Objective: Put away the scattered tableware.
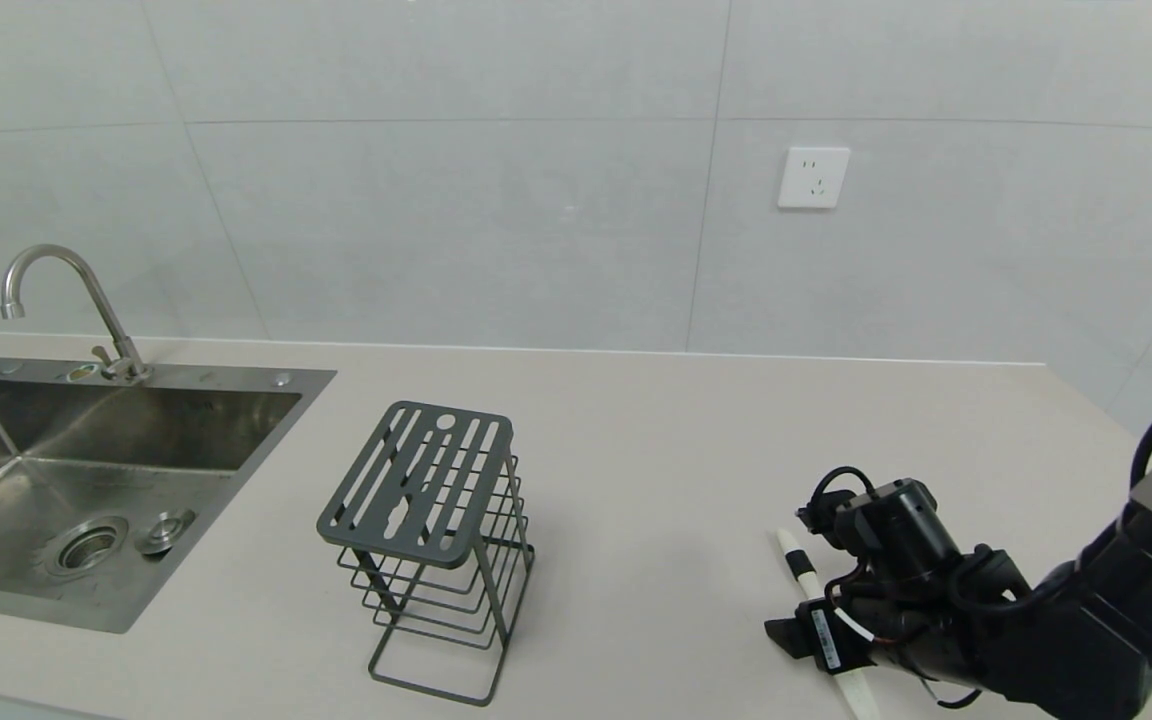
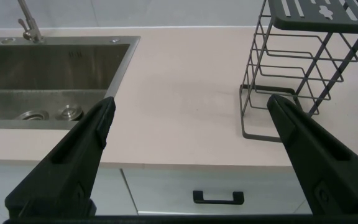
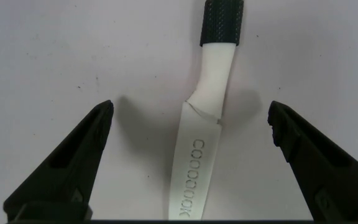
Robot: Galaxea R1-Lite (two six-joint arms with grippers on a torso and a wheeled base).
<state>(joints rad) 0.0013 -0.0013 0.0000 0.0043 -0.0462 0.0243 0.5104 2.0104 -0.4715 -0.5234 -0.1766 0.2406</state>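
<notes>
Right of the rack (image 1: 426,480), the right gripper (image 1: 816,640) hides the knife's (image 1: 802,578) middle, and the blade tip runs off the picture's edge.

**Plain tiled kitchen, evenly lit**

Backed by a pale grey large-tiled wall (image 1: 456,220) bearing a white square wall socket (image 1: 813,177). Fitted with a smooth beige countertop (image 1: 656,450), a sunken stainless-steel sink (image 1: 136,425) at left and a curved metal tap (image 1: 104,305) on its far rim. Fronted below by a light grey cabinet drawer (image 2: 166,193) with a black bar handle (image 2: 218,198).

Black right arm (image 1: 1086,630), looped cables (image 1: 833,478), white label (image 1: 824,640), black tool (image 3: 190,109)
</notes>
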